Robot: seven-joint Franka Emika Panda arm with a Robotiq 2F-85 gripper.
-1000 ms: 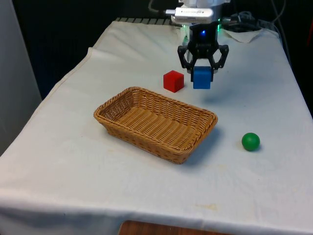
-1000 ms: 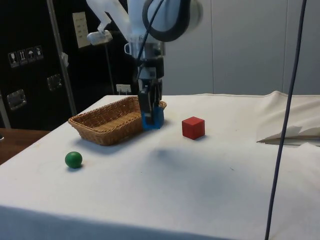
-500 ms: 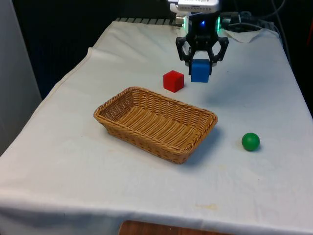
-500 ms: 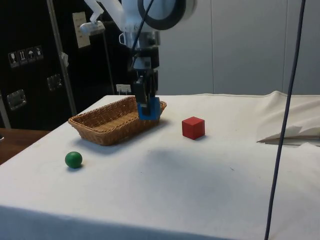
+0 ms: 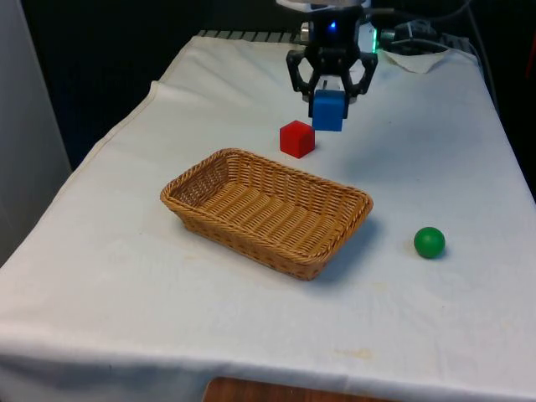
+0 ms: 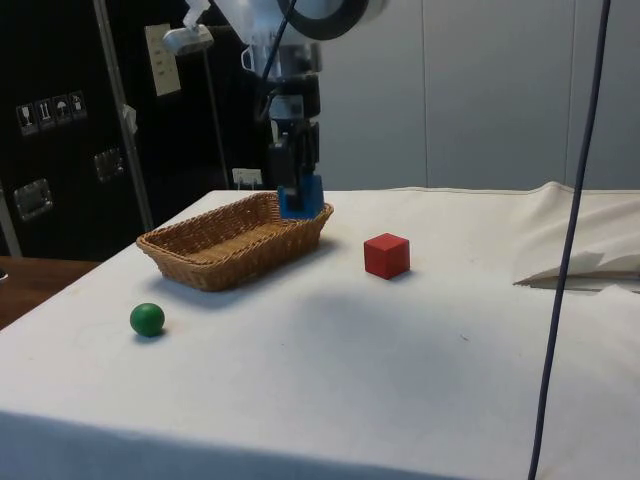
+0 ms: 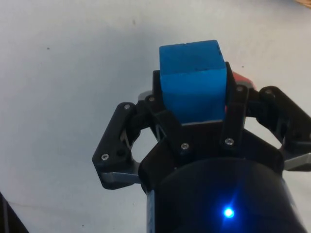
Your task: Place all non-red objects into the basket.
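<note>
White cloth over the table (image 5: pixel 126 276), lying flat with a few soft folds; you are looking at a gripper (image 5: pixel 328 99) hanging in the air above it, fingers clamped on a blue cube (image 5: pixel 328 110). In the wrist view the gripper (image 7: pixel 194 114) is pinching the blue cube (image 7: pixel 193 80) on two opposite faces, the block sticking out past the fingertips, white cloth beneath it. In the side view the gripper (image 6: pixel 297 185) is carrying the blue cube (image 6: pixel 300 198) well clear of the cloth, level with or just above the basket's rim. A red cube (image 5: pixel 296 138) is sitting on the cloth just below the gripper and a little toward the front view's left; in the side view the red cube (image 6: pixel 386 255) is resting apart from the held block, not touching it. The wicker basket (image 5: pixel 266 211) is lying nearer the camera than the gripper, nothing showing inside it; the side view is showing the basket (image 6: pixel 232 240) under and beside the held cube. A green ball (image 5: pixel 429 242) is sitting on the cloth well apart from the gripper, beyond the basket's end on the front view's right; in the side view the green ball (image 6: pixel 147 319) is lying alone near the table's edge.
</note>
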